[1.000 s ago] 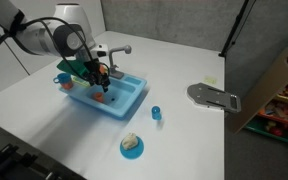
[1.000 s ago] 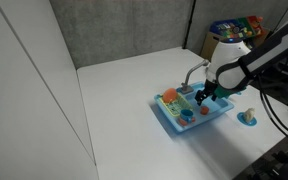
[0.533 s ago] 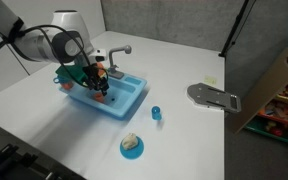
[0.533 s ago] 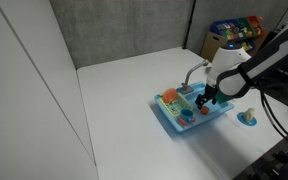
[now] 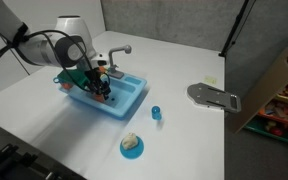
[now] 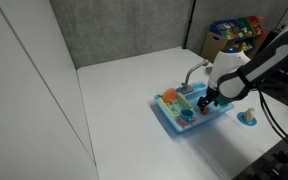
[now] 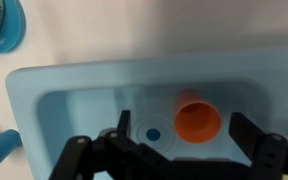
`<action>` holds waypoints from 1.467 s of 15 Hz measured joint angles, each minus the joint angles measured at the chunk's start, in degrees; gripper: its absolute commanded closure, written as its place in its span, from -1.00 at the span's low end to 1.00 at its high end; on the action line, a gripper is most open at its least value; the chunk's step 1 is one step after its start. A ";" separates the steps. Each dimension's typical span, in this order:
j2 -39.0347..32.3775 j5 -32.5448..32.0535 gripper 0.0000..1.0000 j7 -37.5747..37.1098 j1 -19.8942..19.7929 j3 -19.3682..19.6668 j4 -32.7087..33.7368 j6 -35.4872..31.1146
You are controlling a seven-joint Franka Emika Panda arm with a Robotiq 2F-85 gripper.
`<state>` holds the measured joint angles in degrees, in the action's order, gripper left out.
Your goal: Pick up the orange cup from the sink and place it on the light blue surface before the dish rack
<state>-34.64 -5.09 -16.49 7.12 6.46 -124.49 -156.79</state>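
- Wrist view shows the gripper [image 7: 184,125] with its two dark fingers [image 7: 124,125] spread apart and clamped on nothing. It hangs over the basin of the light blue sink [image 7: 44,85].
- Against the frames from a second ago, we find the gripper a little lower in both exterior views [image 5: 100,90] [image 6: 206,101]. Its tip is now down at the sink's rim.
- The sink, the faucet [image 5: 119,50] and the loose things on the white counter [image 5: 184,65] lie where they lay then.
- The orange cup [image 7: 197,121] stands upright on the basin floor, mouth up, in the gap between the fingers. It is nearer the finger at the right of that view. We cannot tell whether either finger touches it.
- The round drain [image 7: 153,133] sits just beside the cup, also within the gap.
- In an exterior view the sink [image 6: 189,118] lies well back from the counter's near edge.
- In an exterior view a small blue cup [image 5: 155,114] stands just beside the sink. A blue plate [image 5: 131,150] with a pale lump on it lies nearer the counter's front edge.
- A grey flat object [image 5: 214,97] rests by the counter edge next to a brown upright panel [image 5: 279,75].
- Colourful bins [image 6: 234,27] stand beyond the counter's far corner. Their contents are too small for us to make out.
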 measured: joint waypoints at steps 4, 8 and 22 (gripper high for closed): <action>-0.88 0.00 -0.46 0.00 0.40 0.19 0.07 -0.08; -1.32 0.00 0.20 -0.08 1.20 0.57 0.25 -0.15; 5.09 -4.64 0.65 -5.98 8.76 7.09 1.34 6.97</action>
<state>-29.55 -9.73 -22.47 15.88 13.55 -123.15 -149.82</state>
